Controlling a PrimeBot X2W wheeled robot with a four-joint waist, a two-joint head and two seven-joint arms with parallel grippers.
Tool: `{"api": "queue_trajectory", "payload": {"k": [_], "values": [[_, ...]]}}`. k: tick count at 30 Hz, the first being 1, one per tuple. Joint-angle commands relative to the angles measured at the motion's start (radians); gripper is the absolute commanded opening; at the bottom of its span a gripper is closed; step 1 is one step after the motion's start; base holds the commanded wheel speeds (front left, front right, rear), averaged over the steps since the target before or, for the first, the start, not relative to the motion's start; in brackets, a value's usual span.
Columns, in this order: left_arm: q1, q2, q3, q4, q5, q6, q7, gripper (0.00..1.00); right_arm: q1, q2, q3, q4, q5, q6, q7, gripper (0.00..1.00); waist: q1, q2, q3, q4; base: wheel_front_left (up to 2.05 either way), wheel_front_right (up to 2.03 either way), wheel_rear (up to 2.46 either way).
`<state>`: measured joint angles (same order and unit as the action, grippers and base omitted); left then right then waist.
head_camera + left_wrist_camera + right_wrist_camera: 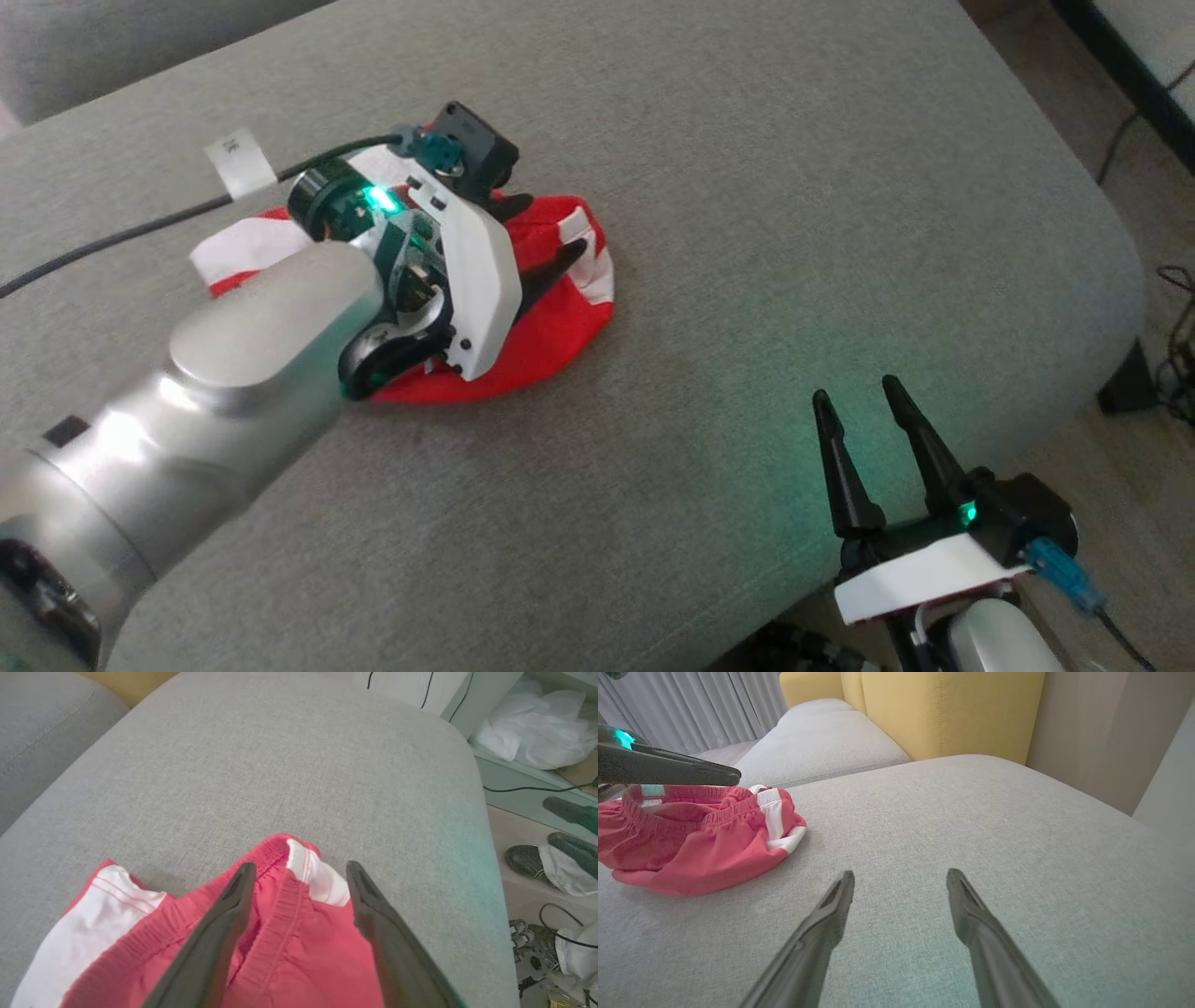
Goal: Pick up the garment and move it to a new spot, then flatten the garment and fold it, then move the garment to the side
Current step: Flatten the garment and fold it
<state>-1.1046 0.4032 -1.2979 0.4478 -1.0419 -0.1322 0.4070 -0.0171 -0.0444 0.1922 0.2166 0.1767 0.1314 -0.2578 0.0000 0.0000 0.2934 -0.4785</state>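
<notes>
Left wrist view: left gripper jaws wide apart, just above the bunched red garment on the grey cushion | right gripper also wide, empty, well apart | risk: a shallow pinch takes only one waistband layer, so the cloth can slip in lifting.

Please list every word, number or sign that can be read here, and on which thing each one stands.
Nothing is readable.
White paper tag on the black cable: a dark mark, too blurred to read.
Small dark patch on the silver left forearm: too small to read.
Red and white fabric garment: no print visible.
</notes>
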Motion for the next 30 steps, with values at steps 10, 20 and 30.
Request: {"api": "queue_trajectory", "payload": {"k": [10, 20, 30], "values": [[-0.080, 0.037, 0.021, 0.032, -0.005, 0.002, 0.042, 1.00, -0.032, -0.006, 0.042, -0.036, 0.034, -0.001, -0.004, 1.00, 0.0000, 0.0000, 0.036, -0.068, 0.00, 0.00, 0.00], [-0.080, 0.036, 0.018, -0.010, 0.001, 0.002, 0.062, 0.20, -0.040, -0.006, 0.048, -0.041, 0.050, -0.001, -0.004, 1.00, 0.0000, 0.0000, 0.072, -0.079, 0.00, 0.00, 0.00], [-0.117, 0.003, 0.020, -0.104, -0.071, 0.002, -0.079, 0.00, -0.034, -0.006, 0.047, -0.017, 0.026, -0.001, -0.004, 1.00, 0.0000, 0.0000, 0.004, -0.028, 0.00, 0.00, 0.00]]}}
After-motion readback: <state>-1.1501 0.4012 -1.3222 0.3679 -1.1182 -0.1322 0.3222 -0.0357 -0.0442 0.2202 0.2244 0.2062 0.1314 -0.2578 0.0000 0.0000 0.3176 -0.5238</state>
